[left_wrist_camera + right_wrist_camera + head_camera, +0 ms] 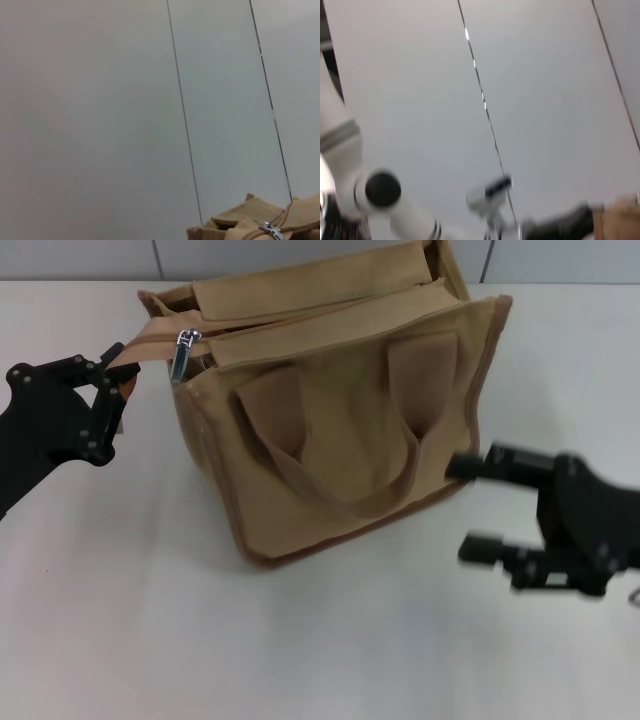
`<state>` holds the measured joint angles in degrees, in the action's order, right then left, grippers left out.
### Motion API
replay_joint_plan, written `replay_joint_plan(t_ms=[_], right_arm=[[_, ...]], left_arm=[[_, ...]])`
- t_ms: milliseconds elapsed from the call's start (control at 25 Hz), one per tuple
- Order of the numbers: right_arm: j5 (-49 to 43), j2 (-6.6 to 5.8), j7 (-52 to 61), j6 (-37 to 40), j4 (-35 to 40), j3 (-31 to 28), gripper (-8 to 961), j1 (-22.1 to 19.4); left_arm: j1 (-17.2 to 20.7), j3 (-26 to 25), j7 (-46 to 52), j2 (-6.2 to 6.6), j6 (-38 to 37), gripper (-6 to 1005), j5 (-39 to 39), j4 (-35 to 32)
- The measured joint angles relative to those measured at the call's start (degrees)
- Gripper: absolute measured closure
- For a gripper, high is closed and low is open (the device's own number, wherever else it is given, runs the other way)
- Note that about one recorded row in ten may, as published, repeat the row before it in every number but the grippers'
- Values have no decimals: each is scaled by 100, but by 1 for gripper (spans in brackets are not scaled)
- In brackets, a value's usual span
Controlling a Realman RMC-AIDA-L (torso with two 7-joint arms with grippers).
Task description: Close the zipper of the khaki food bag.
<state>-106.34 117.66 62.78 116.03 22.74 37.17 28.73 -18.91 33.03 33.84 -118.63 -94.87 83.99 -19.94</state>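
Observation:
The khaki food bag (340,430) stands in the middle of the white table, its handles hanging down the near side. Its zipper (310,308) runs along the top and gapes open. The silver pull tab (184,348) hangs at the bag's left end and also shows in the left wrist view (272,231). My left gripper (112,370) is at the bag's top left corner, shut on the tan fabric end tab (140,343) of the zipper, just left of the pull. My right gripper (468,505) is open and empty, low beside the bag's near right corner.
The white table (130,620) spreads around the bag, with a grey panelled wall (125,100) behind it. The right wrist view shows the wall, a white robot part (380,195) and a sliver of the bag (620,215).

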Motion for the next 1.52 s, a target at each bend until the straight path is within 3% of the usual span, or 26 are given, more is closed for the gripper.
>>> replay_joint_plan(t_ms=[240, 480, 640, 840, 960, 1240, 1520], right_arm=[[996, -10, 1197, 86, 32, 7, 171, 561], [1085, -67, 3043, -387, 285, 99, 171, 1582], [1055, -78, 4189, -950, 698, 462, 171, 1969], [995, -238, 5407, -1437, 1003, 1199, 171, 2362], [731, -302, 6002, -1590, 1026, 1340, 171, 2643], [48, -294, 6701, -1978, 1009, 1372, 171, 3079], [-127, -173, 6832, -2451, 982, 1637, 171, 3228]], left_arm=[[-25, 2, -1, 0, -64, 983, -69, 71], [-29, 2, -1, 1, -92, 983, -198, 71], [-33, 2, 0, 3, -179, 983, -214, 77], [-37, 1, 0, 4, -272, 983, -221, 78], [-43, 1, 0, -2, -275, 983, -225, 79], [-56, 1, 1, -3, -349, 983, -230, 79], [-142, 1, 61, -2, -539, 982, -237, 79]])
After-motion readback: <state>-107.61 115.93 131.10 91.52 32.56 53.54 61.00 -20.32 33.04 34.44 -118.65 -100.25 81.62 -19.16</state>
